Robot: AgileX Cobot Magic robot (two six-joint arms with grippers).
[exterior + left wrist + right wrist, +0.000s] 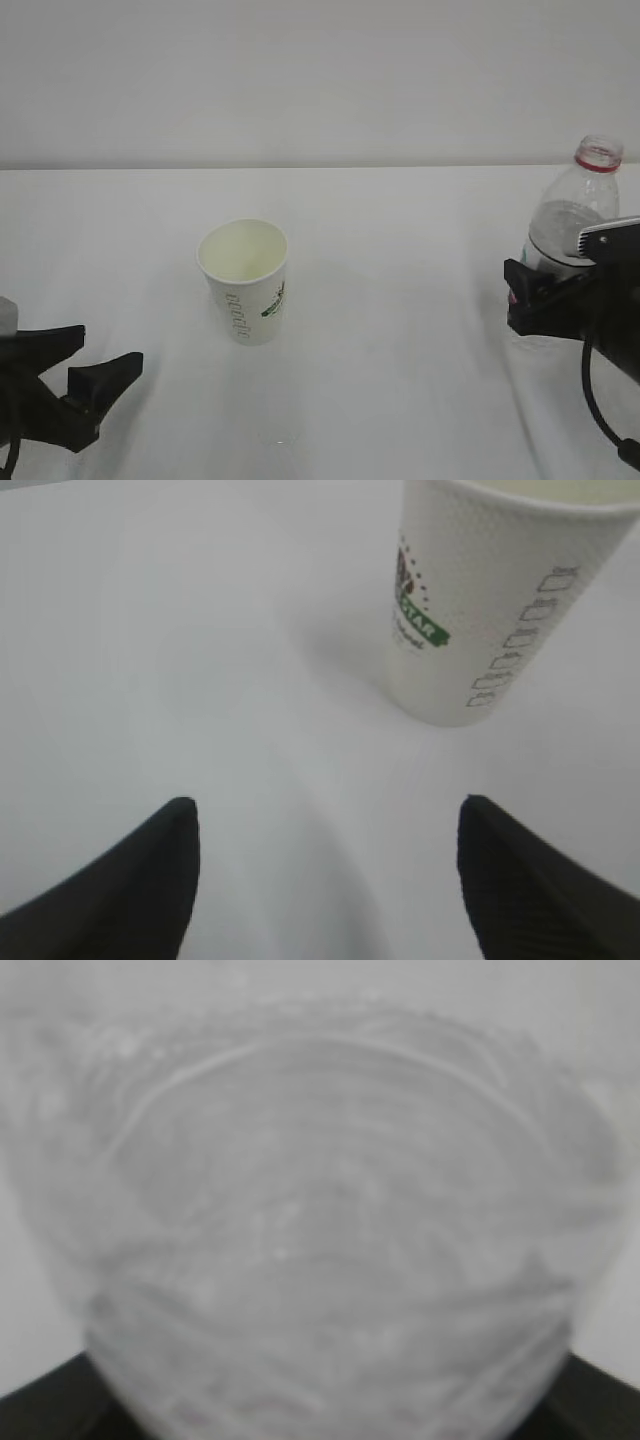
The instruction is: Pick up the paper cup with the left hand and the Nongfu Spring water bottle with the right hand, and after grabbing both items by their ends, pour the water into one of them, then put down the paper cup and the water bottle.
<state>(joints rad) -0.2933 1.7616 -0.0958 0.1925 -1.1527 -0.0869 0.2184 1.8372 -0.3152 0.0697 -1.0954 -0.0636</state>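
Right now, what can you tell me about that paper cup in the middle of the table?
The paper cup is small, white and tapered, wider at its rolled rim than at its base. Its side looks finely dimpled and carries a green mark with grey-green lettering running down it. It stands upright on the white table, open mouth up, with a pale inside; nothing can be seen in it. Nothing touches it: the left end effector sits open, short of it, toward the near left corner.

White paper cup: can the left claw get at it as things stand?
Probably yes. The left claw is open, and only bare white table lies between it and the upright white paper cup, which sits slightly right of its centreline.
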